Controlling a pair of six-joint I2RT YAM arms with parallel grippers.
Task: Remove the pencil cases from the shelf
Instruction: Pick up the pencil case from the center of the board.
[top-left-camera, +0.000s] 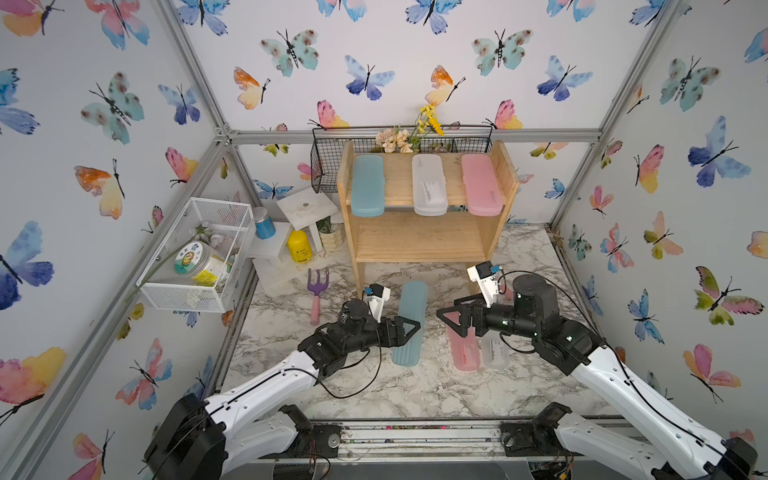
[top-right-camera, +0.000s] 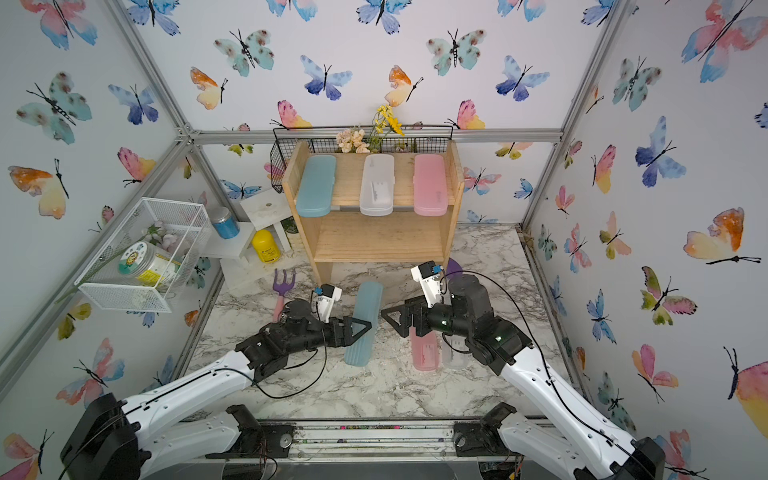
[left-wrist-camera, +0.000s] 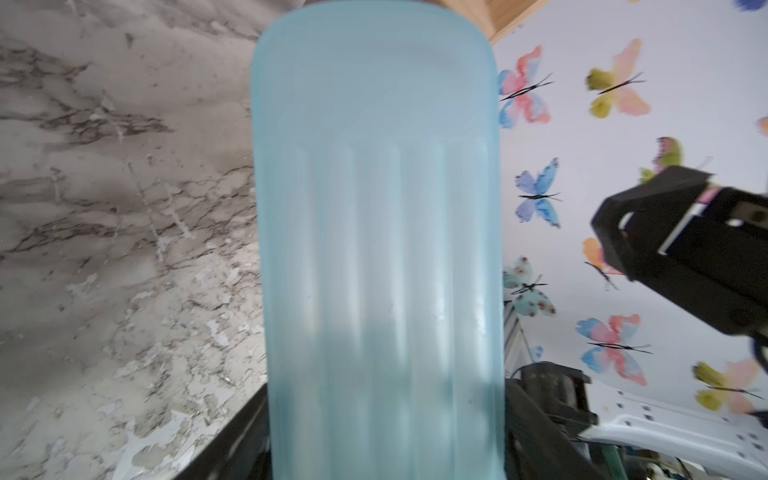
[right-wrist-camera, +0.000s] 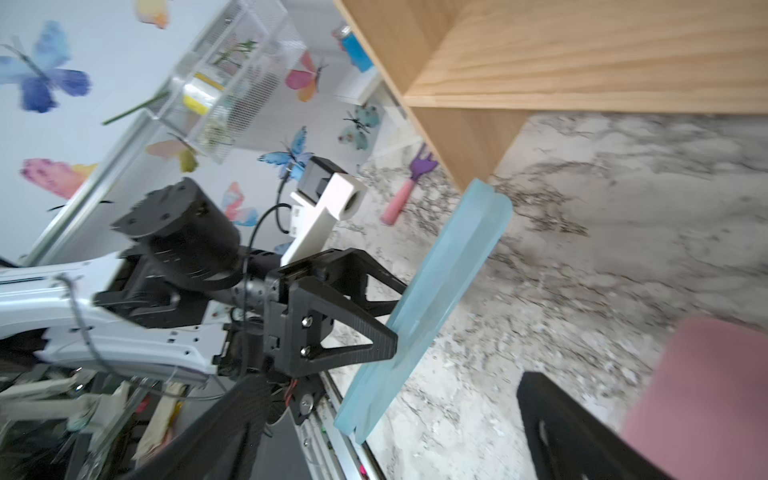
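Observation:
The wooden shelf (top-left-camera: 419, 237) stands at the back, its lower tier bare. On its top tier lie three pencil cases: teal (top-left-camera: 368, 185), white (top-left-camera: 429, 185) and pink (top-left-camera: 481, 185). My left gripper (top-left-camera: 413, 330) is shut on another teal pencil case (top-left-camera: 415, 299), gripping it across its width; the right wrist view shows this teal case (right-wrist-camera: 453, 270) tilted and off the table. A pink case (top-left-camera: 465, 351) and a white case (top-left-camera: 496, 353) lie flat on the marble table under my right arm. My right gripper (top-left-camera: 446, 309) stands open and holds nothing, high above the table.
A purple garden fork (top-left-camera: 318, 295) lies left of the shelf's front leg. Behind it are a white step stand (top-left-camera: 305, 212), a yellow jar (top-left-camera: 299, 246) and a blue jar (top-left-camera: 264, 223). A white mesh basket (top-left-camera: 199, 253) hangs at left, a black wire basket (top-left-camera: 328, 166) behind the shelf.

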